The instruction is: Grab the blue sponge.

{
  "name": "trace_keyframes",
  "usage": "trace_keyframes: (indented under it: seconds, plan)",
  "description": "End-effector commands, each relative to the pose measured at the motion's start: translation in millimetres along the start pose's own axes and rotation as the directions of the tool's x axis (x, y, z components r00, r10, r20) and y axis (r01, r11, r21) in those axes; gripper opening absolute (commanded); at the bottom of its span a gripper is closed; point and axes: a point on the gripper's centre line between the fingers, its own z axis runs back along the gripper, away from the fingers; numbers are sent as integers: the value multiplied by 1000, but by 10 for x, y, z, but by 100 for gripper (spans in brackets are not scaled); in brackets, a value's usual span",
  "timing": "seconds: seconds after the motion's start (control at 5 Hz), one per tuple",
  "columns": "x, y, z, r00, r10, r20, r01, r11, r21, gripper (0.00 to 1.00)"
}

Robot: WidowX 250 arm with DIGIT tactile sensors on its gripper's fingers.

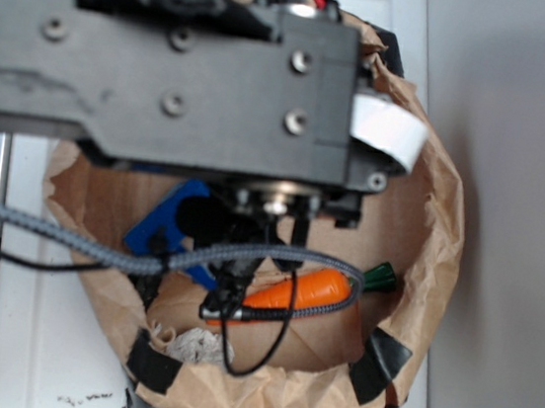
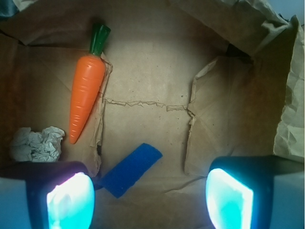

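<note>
The gripper point(image 2: 150, 198) hangs inside a brown paper bag point(image 2: 228, 109), its 2 jaws spread wide with nothing between them. The blue sponge point(image 2: 131, 169) lies flat on the bag floor just above the left finger, toward 11 o'clock from the gap's centre. It is bright blue, matte, rectangular, lying diagonally. An orange carrot point(image 2: 86, 98) lies at 10 o'clock.

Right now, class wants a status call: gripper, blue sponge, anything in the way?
Gripper open, holding nothing. Blue sponge flat on bag floor, nearer one finger. Carrot and paper wad off to one side, not blocking.
</note>
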Motion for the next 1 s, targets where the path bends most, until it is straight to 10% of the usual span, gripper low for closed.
trace_keyframes:
  seconds: [0.0,0.8]
  plan:
    - [59,57,144,998,11,60,-11,1000,3,100]
    - [63,561,-1008,992,-120,-22,118,989,-90,100]
